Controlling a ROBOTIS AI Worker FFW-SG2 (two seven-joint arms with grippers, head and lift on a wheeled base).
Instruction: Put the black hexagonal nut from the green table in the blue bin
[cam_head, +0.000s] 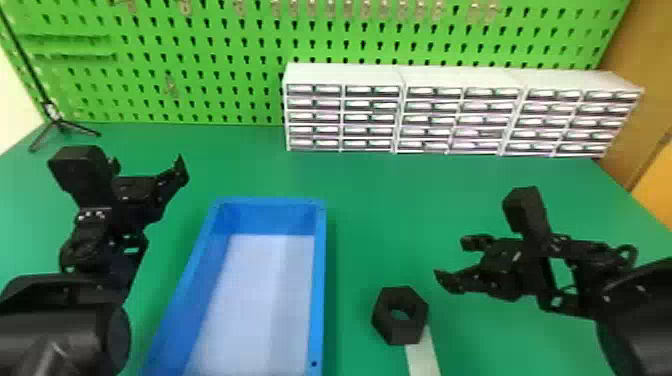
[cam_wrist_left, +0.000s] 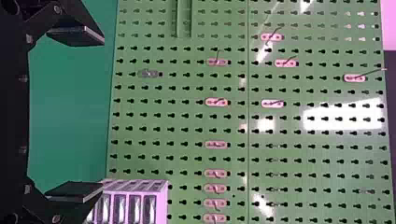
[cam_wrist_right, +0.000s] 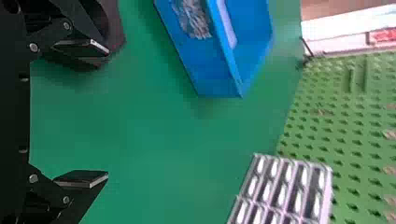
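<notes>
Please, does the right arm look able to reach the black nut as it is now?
Probably yes. The right gripper is open and near the nut, with nothing visible between them; the blue bin lies on the nut's other side.

In the head view, a pegboard (cam_head: 242, 82) stands at twelve o'clock, drawer cabinets (cam_head: 460, 82) at two, a tripod (cam_head: 57, 121) at ten, a pale strip (cam_head: 423, 353) at five.

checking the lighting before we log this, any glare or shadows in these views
Left wrist view: white glare patches on the green pegboard, the largest a broad bright one; head view: a soft shadow on the green table along the blue bin's right side; right wrist view: darker shading on the table beside the bin and by the black hexagonal nut.
</notes>
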